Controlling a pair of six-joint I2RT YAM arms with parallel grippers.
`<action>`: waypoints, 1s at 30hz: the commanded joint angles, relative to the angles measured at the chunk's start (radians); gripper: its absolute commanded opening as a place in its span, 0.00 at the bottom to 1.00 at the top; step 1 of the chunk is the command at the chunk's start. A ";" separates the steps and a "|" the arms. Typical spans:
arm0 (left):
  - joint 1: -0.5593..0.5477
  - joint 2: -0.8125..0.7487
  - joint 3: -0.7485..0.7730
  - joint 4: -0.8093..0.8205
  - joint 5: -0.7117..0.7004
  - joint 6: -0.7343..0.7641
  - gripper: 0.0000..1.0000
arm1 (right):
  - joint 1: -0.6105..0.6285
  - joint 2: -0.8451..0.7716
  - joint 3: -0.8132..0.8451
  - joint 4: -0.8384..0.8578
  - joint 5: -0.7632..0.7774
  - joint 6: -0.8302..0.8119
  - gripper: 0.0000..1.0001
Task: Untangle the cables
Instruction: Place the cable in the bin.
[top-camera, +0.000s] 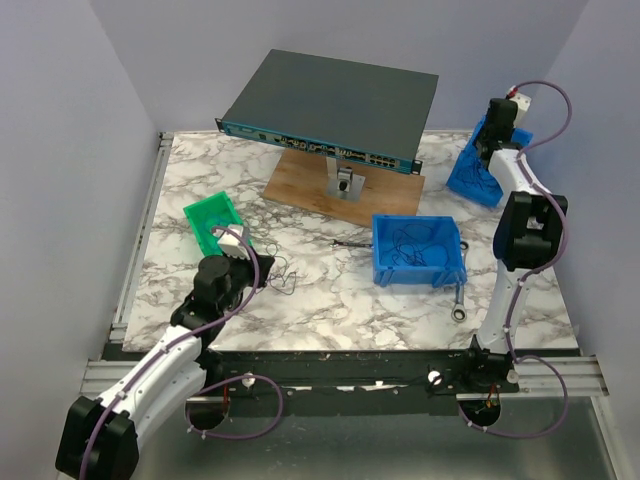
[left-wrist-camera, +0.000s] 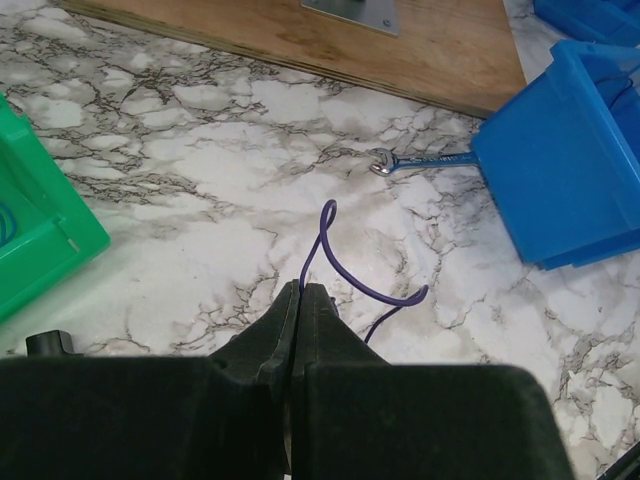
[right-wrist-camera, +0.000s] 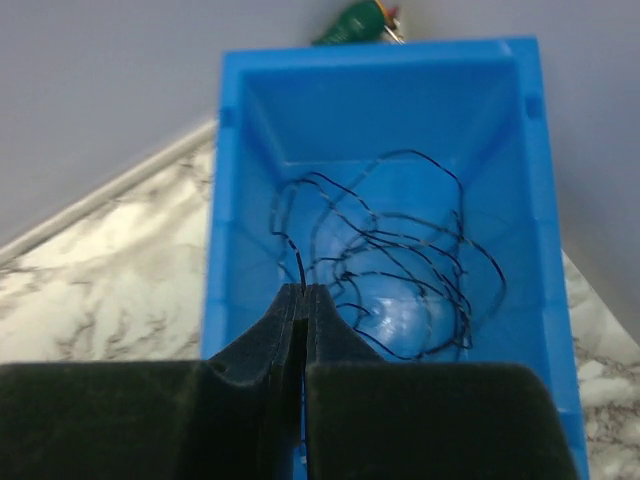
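Observation:
In the left wrist view my left gripper (left-wrist-camera: 302, 292) is shut on a thin purple cable (left-wrist-camera: 345, 275) that loops over the marble just ahead of the tips. From above, the left gripper (top-camera: 240, 256) sits beside the green bin, with thin cable loops (top-camera: 282, 277) on the table to its right. My right gripper (right-wrist-camera: 303, 291) is shut on one strand of a tangle of fine black cables (right-wrist-camera: 400, 265) lying in a blue bin (right-wrist-camera: 240, 200). From above, the right gripper (top-camera: 490, 152) is at that far-right blue bin (top-camera: 462, 178). More thin cables (top-camera: 415, 250) lie in the middle blue bin.
A green bin (top-camera: 203, 213) stands by the left gripper. The middle blue bin (top-camera: 385, 270) has a wrench (top-camera: 459, 302) at its front right and a small tool (left-wrist-camera: 420, 161) at its left. A network switch (top-camera: 335, 100) sits on a wooden board (top-camera: 300, 185) at the back.

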 joint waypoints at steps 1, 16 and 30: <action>-0.004 0.033 0.006 0.022 0.013 0.006 0.00 | -0.013 0.056 0.035 -0.067 0.095 0.053 0.01; -0.005 0.254 0.180 -0.157 -0.017 0.000 0.00 | -0.015 0.014 0.184 -0.315 -0.029 0.059 0.43; -0.022 0.270 0.281 -0.452 -0.143 -0.126 0.15 | 0.076 -0.555 -0.452 -0.156 -0.254 0.122 1.00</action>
